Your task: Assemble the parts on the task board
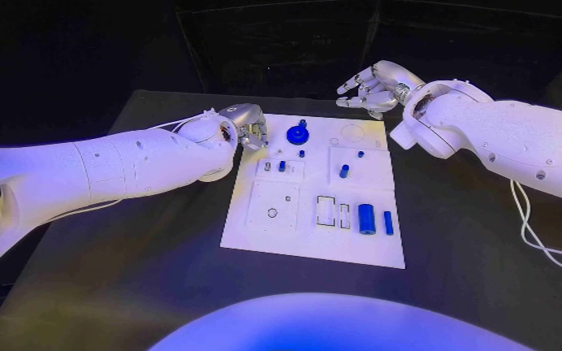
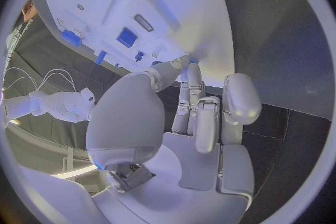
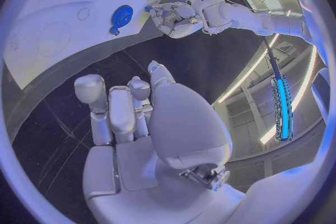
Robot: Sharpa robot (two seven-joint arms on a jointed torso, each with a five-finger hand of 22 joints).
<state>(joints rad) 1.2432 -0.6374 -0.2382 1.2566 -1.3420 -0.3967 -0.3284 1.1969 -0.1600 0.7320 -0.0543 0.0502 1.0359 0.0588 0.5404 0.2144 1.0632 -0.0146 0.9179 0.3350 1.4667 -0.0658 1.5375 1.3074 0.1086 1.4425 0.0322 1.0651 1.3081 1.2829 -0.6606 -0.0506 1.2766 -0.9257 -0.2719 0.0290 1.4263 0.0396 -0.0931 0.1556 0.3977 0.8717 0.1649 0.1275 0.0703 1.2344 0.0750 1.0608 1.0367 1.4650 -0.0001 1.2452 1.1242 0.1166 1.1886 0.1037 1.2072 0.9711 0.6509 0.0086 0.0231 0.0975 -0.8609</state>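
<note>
Fingertips of the left hand (image 1: 244,123), at the task board's (image 1: 307,247) upper-left edge near the blue gear (image 1: 297,134), were hard to read for any grip, while the right hand (image 1: 375,87), upper right, hung spread and empty.

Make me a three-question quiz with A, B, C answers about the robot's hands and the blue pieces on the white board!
1. Where is the left hand?
A. at the task board's far left corner
B. off the table
C. on the big cylinder

2. What colour is the gear?
A. red
B. blue
C. green

3. What does the right hand hold?
A. a gear
B. a cable
C. nothing

Answers: A, it sits beside that corner; B, the gear looks blue; C, its fingers are apart and empty.
</note>
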